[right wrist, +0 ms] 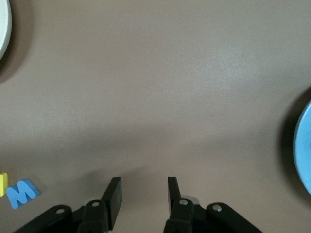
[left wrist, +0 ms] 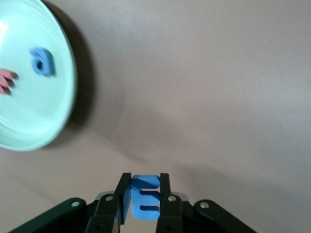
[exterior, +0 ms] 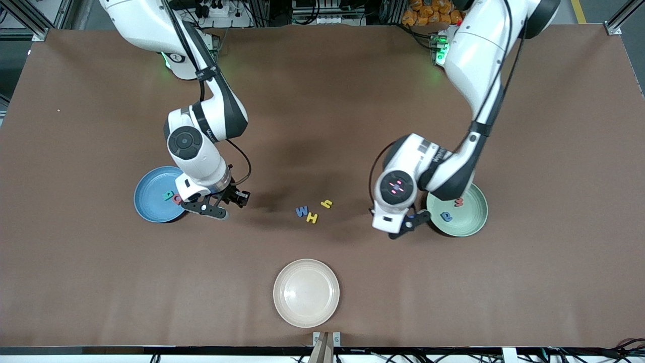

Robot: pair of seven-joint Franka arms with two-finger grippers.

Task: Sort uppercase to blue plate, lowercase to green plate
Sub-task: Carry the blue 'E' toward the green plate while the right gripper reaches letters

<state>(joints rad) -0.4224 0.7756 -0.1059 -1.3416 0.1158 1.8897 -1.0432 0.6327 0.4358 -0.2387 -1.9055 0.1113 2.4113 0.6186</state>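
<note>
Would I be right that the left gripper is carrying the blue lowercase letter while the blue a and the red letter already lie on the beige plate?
Not quite: the blue a and red letter lie on the green plate, as the left wrist view shows. The left gripper does hold the blue lowercase letter.

We see a matt brown table. The green plate looks glossy plastic; the blue m seems soft foam.

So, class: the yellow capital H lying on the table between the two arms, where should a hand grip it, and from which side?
Judging by its pose, come straight down from above. The yellow H lies flat on the table, so only its edges offer purchase. Pinch across the two outer uprights. The blue W lies close beside it, so keep the fingers off that side if possible.
</note>
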